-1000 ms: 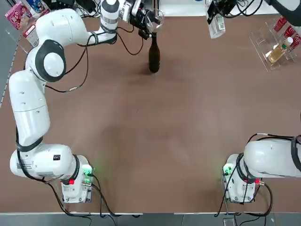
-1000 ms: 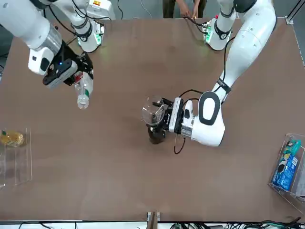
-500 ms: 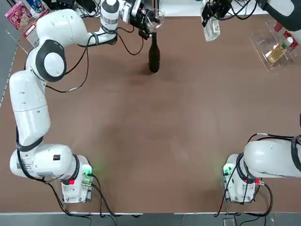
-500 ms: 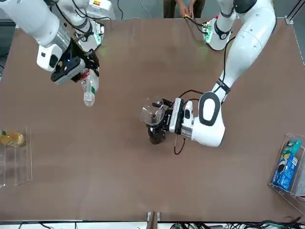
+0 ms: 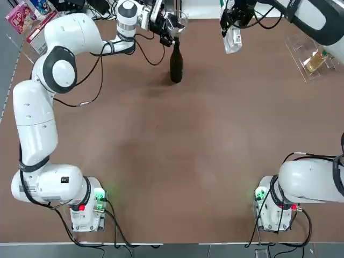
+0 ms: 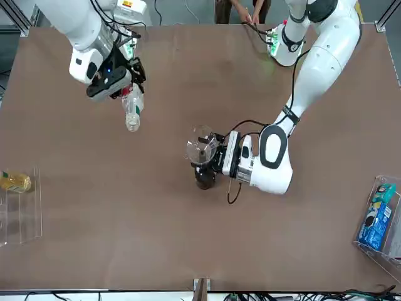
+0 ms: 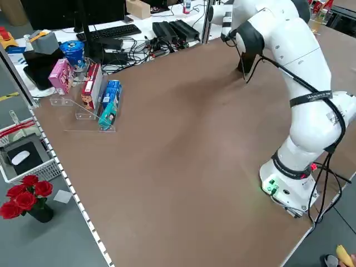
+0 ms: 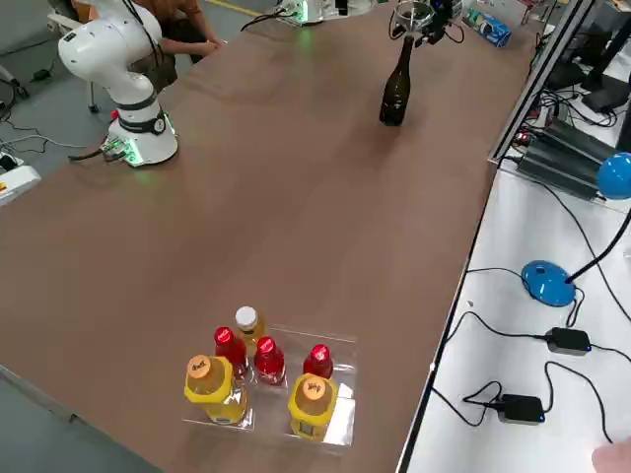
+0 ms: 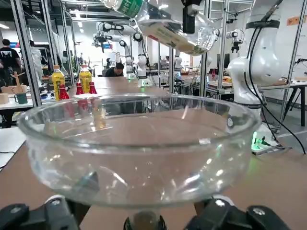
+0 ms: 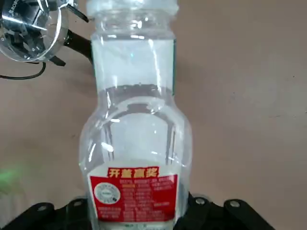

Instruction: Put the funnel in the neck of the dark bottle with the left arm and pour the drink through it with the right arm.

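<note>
**Funnel Sitting Over Dark Bottle as Clear Bottle Hangs Tipped Nearby**

The left arm (image 5: 54,70) is reaching along the left edge and across the top of the overhead frame, its gripper (image 5: 165,24) open around the clear funnel (image 5: 177,21) at the narrow part under the bowl. The funnel is sitting at the mouth of the dark bottle (image 5: 176,62), which is standing upright on the brown table (image 5: 177,161) at upper centre of that frame. In the front view the funnel (image 6: 201,149) is showing as a glassy round bowl right over the bottle (image 6: 203,177), with the gripper (image 6: 220,157) just to its right at centre frame. In the left wrist view the funnel's bowl (image 9: 139,146) is filling most of the frame, the bottle's mouth (image 9: 142,222) showing directly beneath its spout.

The right arm (image 6: 78,25) is coming in from the upper left of the front view, its gripper (image 6: 119,78) clamping the small clear bottle (image 6: 132,108) near the base. The bottle is hanging tilted with its open neck pointing downward, above the table and well apart from the funnel, to the left of it in that frame. In the overhead frame the same bottle (image 5: 233,39) is at top, right of the dark bottle. The right wrist view is showing the bottle (image 10: 135,129) uncapped, the funnel (image 10: 29,29) sitting in the upper left corner.

A clear rack (image 8: 286,394) of red-capped and yellow bottles is standing at the lower centre of the right side view.
</note>
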You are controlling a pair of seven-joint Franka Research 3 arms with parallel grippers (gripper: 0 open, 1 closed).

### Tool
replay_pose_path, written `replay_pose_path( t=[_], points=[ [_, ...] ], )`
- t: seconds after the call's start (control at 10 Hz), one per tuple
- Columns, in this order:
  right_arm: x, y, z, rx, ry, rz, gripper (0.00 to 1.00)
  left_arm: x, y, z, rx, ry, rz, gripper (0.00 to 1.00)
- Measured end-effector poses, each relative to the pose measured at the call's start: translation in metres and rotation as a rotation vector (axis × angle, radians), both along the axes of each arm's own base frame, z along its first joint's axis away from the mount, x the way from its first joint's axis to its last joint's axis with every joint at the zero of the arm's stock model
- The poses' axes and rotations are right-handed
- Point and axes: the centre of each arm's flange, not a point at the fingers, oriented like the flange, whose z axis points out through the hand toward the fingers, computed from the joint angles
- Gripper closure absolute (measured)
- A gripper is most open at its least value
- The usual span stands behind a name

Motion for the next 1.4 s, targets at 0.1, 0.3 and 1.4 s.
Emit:
replay_pose_path(
  t=[0.1, 0.3, 1.4],
  points=[
    [-0.003, 0.007, 0.002, -0.004, -0.004, 0.001, 0.45, 0.000, -0.001, 0.001, -0.006, 0.005, 0.000, 0.11],
    [-0.011, 0.022, 0.005, -0.010, -0.008, 0.000, 0.45, -0.001, 0.001, -0.001, -0.007, 0.010, -0.001, 0.15],
    [-0.053, 0.088, -0.003, -0.067, -0.002, -0.014, 0.45, -0.002, 0.008, -0.007, -0.029, 0.053, 0.003, 0.58]
  ],
)
